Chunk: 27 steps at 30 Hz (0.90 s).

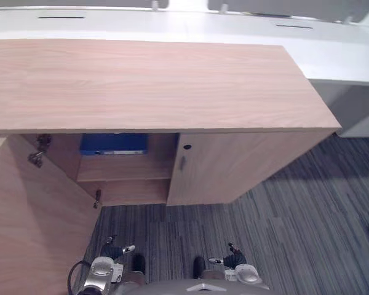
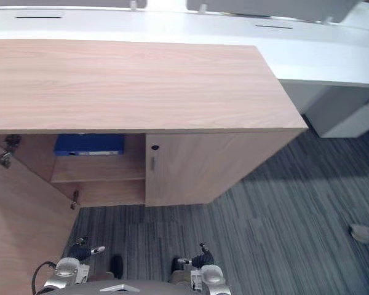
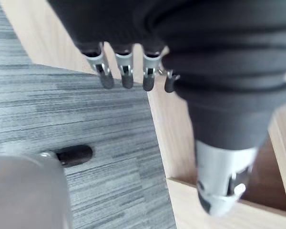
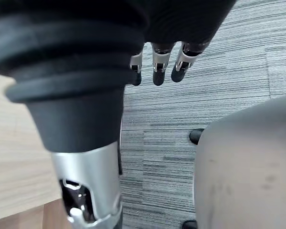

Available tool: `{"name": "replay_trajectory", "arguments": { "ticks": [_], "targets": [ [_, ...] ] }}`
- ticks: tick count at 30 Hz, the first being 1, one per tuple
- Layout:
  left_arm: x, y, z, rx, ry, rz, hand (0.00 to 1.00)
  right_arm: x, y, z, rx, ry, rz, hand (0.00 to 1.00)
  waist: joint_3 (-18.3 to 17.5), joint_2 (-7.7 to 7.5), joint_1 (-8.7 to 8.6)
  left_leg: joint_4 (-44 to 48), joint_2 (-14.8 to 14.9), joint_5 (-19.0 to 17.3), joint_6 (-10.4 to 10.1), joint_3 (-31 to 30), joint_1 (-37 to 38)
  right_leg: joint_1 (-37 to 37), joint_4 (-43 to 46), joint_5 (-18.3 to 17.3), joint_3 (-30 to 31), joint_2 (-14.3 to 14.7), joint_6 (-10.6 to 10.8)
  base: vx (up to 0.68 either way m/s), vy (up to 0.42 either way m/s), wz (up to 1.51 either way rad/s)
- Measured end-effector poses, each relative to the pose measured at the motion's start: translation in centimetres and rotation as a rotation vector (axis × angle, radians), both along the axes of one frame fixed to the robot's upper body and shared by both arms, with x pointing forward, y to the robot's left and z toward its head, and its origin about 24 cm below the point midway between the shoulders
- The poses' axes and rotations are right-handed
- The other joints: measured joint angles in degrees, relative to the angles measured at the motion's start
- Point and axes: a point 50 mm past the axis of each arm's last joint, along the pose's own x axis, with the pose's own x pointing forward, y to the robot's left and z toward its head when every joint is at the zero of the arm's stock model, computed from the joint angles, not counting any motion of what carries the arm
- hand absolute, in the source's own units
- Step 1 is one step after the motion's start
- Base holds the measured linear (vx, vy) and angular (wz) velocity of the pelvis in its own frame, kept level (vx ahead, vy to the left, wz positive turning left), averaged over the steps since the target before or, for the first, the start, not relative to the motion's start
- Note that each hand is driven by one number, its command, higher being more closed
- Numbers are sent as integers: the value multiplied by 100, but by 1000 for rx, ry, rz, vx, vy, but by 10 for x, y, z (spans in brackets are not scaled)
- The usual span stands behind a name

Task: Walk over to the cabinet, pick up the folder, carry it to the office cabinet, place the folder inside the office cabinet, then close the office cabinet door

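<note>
Left hand and right hand hang nearest, fingers straight and empty. Blue folder lies on a shelf inside the office cabinet; its left door stands open at near left. Risk: a glancing push would likely leave the door ajar.

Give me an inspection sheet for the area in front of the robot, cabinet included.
Surface: wood-grain cabinet top.
Job's things: blue folder lies on the upper shelf inside; left door open, right door shut.
Clutter: nothing seen.
Robot hands: left robot hand and right robot hand hang low over the grey striped carpet, fingers relaxed, holding nothing.
Cables: black cable loops beside the left robot wrist.
Surroundings: white desk behind the cabinet.
</note>
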Motion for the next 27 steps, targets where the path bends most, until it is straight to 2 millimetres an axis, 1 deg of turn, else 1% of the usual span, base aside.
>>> {"name": "replay_trajectory", "arguments": {
  "ticks": [2, 3, 4, 5, 6, 7, 8, 9, 10, 11, 12, 13, 14, 15, 16, 18, 20, 21, 22, 23, 25, 26, 27],
  "targets": [
    [-1, -5, -1, -23, -4, 32, 0, 4, 0, 1, -3, -9, 1, 0, 49, 126, -6, -156, 15, 241, -46, -340, -149, -8, -33, 3, -311, 42, -54, -40, -62, 72],
    [0, -7, -1, -33, -8, 45, 0, 8, 0, 2, -3, -17, 3, 0, 75, 153, -3, -150, 14, 286, -57, -411, -210, -19, -14, 1, -396, 45, -71, -66, -44, 84],
    [-1, -11, -2, -54, -12, 79, 0, 7, 0, 2, -4, -15, -4, 0, 105, 193, 1, -147, 11, 395, -92, -490, -319, -43, 55, -33, -576, 46, -117, -97, -38, 97],
    [0, -13, -2, -67, -22, 110, 0, 14, 1, 4, -2, -33, -3, 0, 110, 206, -26, -110, -9, 681, -185, -487, -471, -150, 266, -143, -653, 56, -265, -128, -37, 113],
    [2, -13, -1, -69, -35, 118, 0, 16, 1, 5, -1, -40, -2, 0, 115, 203, -59, -163, -32, 884, -259, -472, -550, -191, 352, -208, -636, 65, -403, -127, -22, 145],
    [5, -14, 2, -75, -62, 133, 0, 14, 3, 5, 3, -40, -14, 0, 127, 150, -84, -300, -19, 979, -305, -240, -592, -215, 352, -210, -677, -52, -460, -130, 31, 121],
    [7, -15, 2, -88, -74, 173, 0, 21, 3, 8, -7, -62, -27, 0, 171, 119, -13, 429, 78, 224, -45, 463, -645, -180, 409, -222, -823, -86, -347, -92, 34, 101],
    [6, -13, 2, -90, -75, 195, 0, 23, 2, 10, -7, -78, -43, 0, 174, 112, -25, 839, 118, -108, 56, 736, -640, -142, 446, -228, -891, -115, -339, -80, 38, 62],
    [-3, -11, 0, -96, -58, 227, 0, 23, -1, 11, -12, -90, -69, 0, 185, 104, -50, 1172, 168, -496, 23, 1026, -421, -3, 453, -251, -1017, -141, -281, -78, 18, 54],
    [-5, -13, -1, -102, -55, 237, 0, 23, -1, 11, -14, -87, -73, 0, 208, 129, -48, 819, 105, -429, 36, 985, -157, 118, 388, -273, -1006, -124, -213, -128, 27, 40],
    [-7, -13, -2, -101, -50, 242, 0, 21, -2, 10, -14, -81, -79, 0, 194, 109, -31, 593, 63, -338, -21, 975, -46, 160, 315, -250, -995, -121, -234, -151, 38, 16],
    [-14, -9, -4, -93, -33, 254, 0, 16, 3, 7, 2, -63, -82, 0, 124, 115, -14, 110, -23, -92, -33, 964, 141, 216, 156, -159, -982, -126, -216, -131, 45, 10],
    [-17, -9, -5, -95, -23, 265, 0, 11, 6, 5, 11, -51, -87, 0, 12, 72, -27, -255, -79, 90, 8, 925, 246, 231, 44, -94, -998, -138, -190, -97, 55, 16],
    [-18, -10, -5, -97, -19, 267, 0, 10, 7, 5, 12, -46, -88, 0, -7, 61, -37, -366, -107, 139, -2, 878, 292, 267, -11, -71, -1025, -137, -168, -76, 58, 30],
    [-19, -9, -6, -97, -16, 269, 0, 2, 5, 2, 10, -24, -103, 0, -22, 94, -64, -512, -155, 156, -7, 781, 331, 310, -80, -70, -1085, -126, -165, -55, 41, 34],
    [-22, -9, -6, -91, -10, 276, 0, -6, 0, -2, 0, 10, -112, 0, -41, 93, -109, -513, -193, 159, -7, 659, 349, 444, -178, -70, -1121, -116, -164, -40, 36, 37],
    [-25, -7, -7, -85, -5, 307, 0, -7, -2, -2, -3, 19, -117, 0, -55, 127, -98, -513, -212, 159, -7, 628, 425, 580, -242, -70, -1121, -113, -164, -21, 33, 18],
    [-27, -5, -6, -80, -9, 350, 0, -9, -2, -3, -3, 24, -118, 0, -98, 165, -101, -514, -229, 159, -6, 574, 426, 650, -271, -72, -1126, -111, -162, -6, 17, 15],
    [-28, -4, -6, -84, -13, 378, 0, -9, -1, -3, -3, 25, -117, 0, -119, 167, -103, -514, -246, 159, -6, 522, 459, 696, -296, -77, -1134, -108, -154, 18, 10, 22],
    [-29, 0, -5, -78, -25, 436, 0, -9, 0, -3, -1, 25, -116, 0, -126, 170, -94, -514, -249, 160, -5, 492, 530, 769, -328, -87, -1136, -95, -138, 68, -4, 18],
    [-29, 6, -2, -66, -55, 496, 0, -8, 0, -3, -3, 24, -113, 0, -131, 171, -65, -514, -248, 200, 11, 445, 535, 816, -353, -93, -1143, -78, -130, 100, -17, 15],
    [-23, 15, 5, -44, -117, 549, 0, -8, 0, -3, -8, 24, -116, 0, -141, 156, -51, -513, -251, 254, 28, 369, 554, 854, -363, -90, -1189, -66, -132, 129, -24, 15],
    [-22, 18, 7, -39, -130, 559, 0, -8, 0, -3, -9, 24, -117, 0, -145, 149, -50, -512, -254, 261, 35, 356, 552, 878, -363, -87, -1208, -65, -129, 145, -27, 23]
  ]
}}
